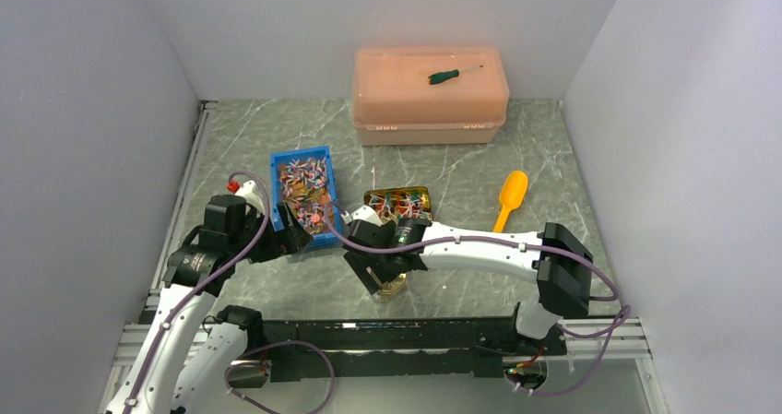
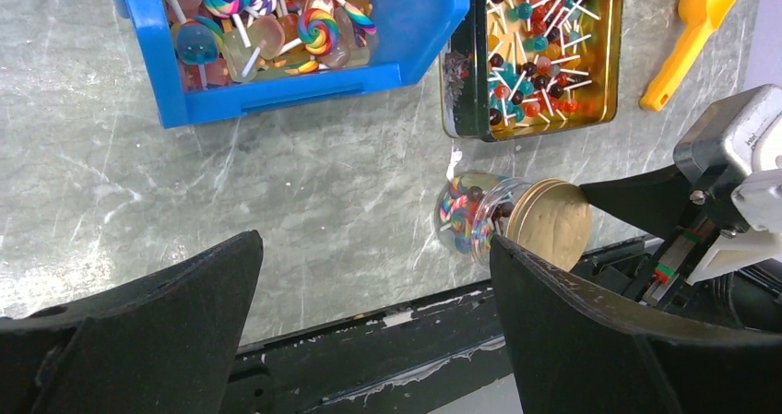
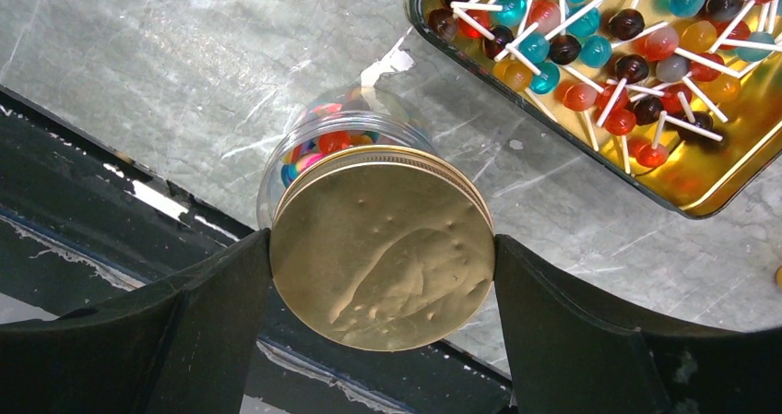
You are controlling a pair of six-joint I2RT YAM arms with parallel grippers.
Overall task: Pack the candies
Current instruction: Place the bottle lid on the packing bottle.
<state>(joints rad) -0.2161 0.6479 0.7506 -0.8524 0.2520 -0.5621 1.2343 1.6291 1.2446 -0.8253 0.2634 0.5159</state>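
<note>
Top external view shows a marble table [image 1: 553,147] with a pale orange storage box [image 1: 430,96] at the back (a screwdriver [image 1: 444,76] lies on it). Nearer the arms are a blue bin [image 2: 277,96], a gold tin [image 3: 738,156] and an orange scoop [image 1: 510,199]. The left gripper [image 2: 373,248] hovers just in front of the bin, its fingers spread wide with nothing between them. The right gripper [image 3: 383,243] is clamped on the gold lid [image 3: 387,276] of a small clear jar [image 3: 269,188], one finger pressed to each edge. The jar stands on the table near the tin. The candies [image 2: 304,22] are lollipops: flat swirled discs heaped in the bin, small ball-heads filling the tin, and a few visible inside the jar. They look light, hard and brittle, and their thin sticks cross each other, so lifting one will probably drag its neighbours. A pinch across a head looks safer than one on a stick, which could twist between the fingers.
</note>
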